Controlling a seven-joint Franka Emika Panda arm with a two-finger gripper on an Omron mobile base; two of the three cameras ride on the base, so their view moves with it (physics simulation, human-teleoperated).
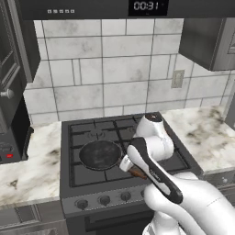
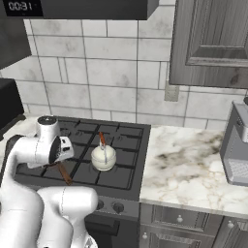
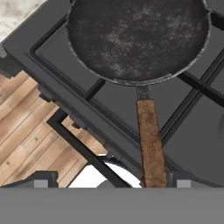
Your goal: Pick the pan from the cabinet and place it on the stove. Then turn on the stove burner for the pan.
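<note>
At the top of my left base view I read "00:31" on the dark overhead appliance's glowing white digital display (image 1: 147, 6); it shows again upper left in my right base view (image 2: 20, 6).

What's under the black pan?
The pan sits on the stove, on its black grate, at the front left. The burner beneath is covered by the pan, so it cannot be seen.

Arm hides part of pan (image 1: 99, 154) handle and right-hand stove (image 1: 78, 186) knobs, cabinet (image 2: 213, 43) cropped.
</note>
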